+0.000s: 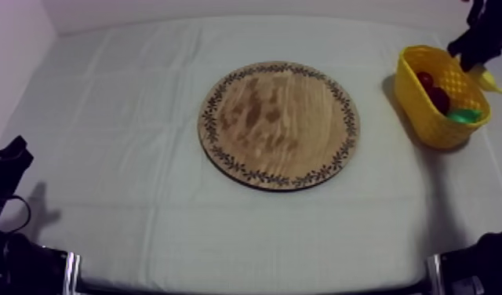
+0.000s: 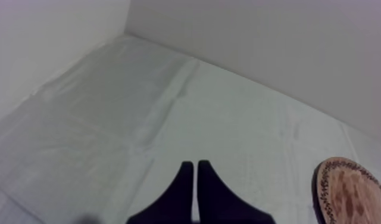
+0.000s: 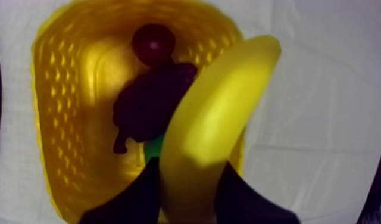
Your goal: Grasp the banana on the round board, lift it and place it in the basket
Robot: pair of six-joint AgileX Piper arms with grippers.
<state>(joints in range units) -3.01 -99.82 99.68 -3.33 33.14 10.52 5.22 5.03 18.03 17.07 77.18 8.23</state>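
The banana (image 3: 216,119) is clamped between the black fingers of my right gripper (image 3: 190,182), which is shut on it. It hangs over the right rim of the yellow basket (image 3: 74,89). In the top view my right gripper (image 1: 475,49) is above the basket's far right side (image 1: 427,118), and the banana's yellow tip (image 1: 489,81) pokes out just beyond the rim. The round wooden board (image 1: 278,124) lies bare at the table's middle. My left gripper (image 2: 194,174) is shut on nothing and rests low at the left (image 1: 11,157).
Inside the basket lie a small red fruit (image 3: 153,42), a dark bunch of grapes (image 3: 146,106) and a green piece (image 1: 464,116). The board's edge (image 2: 353,196) shows well to the right of my left gripper. A wall runs along the table's far side.
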